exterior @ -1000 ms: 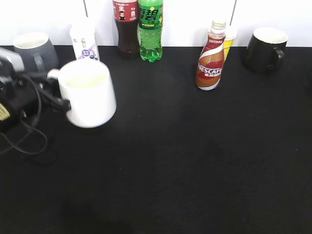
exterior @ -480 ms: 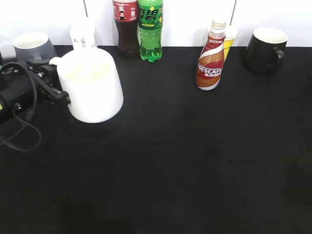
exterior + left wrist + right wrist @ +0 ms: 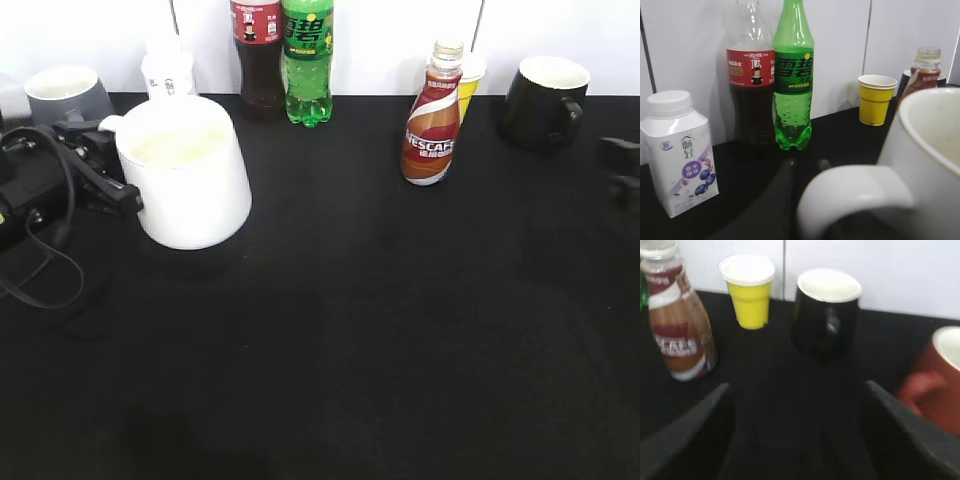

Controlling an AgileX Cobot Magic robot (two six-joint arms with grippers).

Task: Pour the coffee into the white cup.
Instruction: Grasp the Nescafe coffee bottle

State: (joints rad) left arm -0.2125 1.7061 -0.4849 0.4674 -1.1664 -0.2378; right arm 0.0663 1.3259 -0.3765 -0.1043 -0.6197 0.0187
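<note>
White cup point(image 3: 190, 180) at my left pincer point(image 3: 118, 178): smooth glazed ceramic. Coffee point(image 3: 432, 120) bottle: clear glossy plastic. Bench point(image 3: 380, 330): matt black cloth. Yellow cup point(image 3: 748, 292): paper.

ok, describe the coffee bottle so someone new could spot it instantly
Look along the white back wall at the far edge of the black table, right of centre. The coffee bottle stands just in front of a yellow paper cup, left of a black mug. It is the small curvy clear bottle with a brown, red and white Nescafe label, shorter than the cola bottle and green bottle farther left.
</note>
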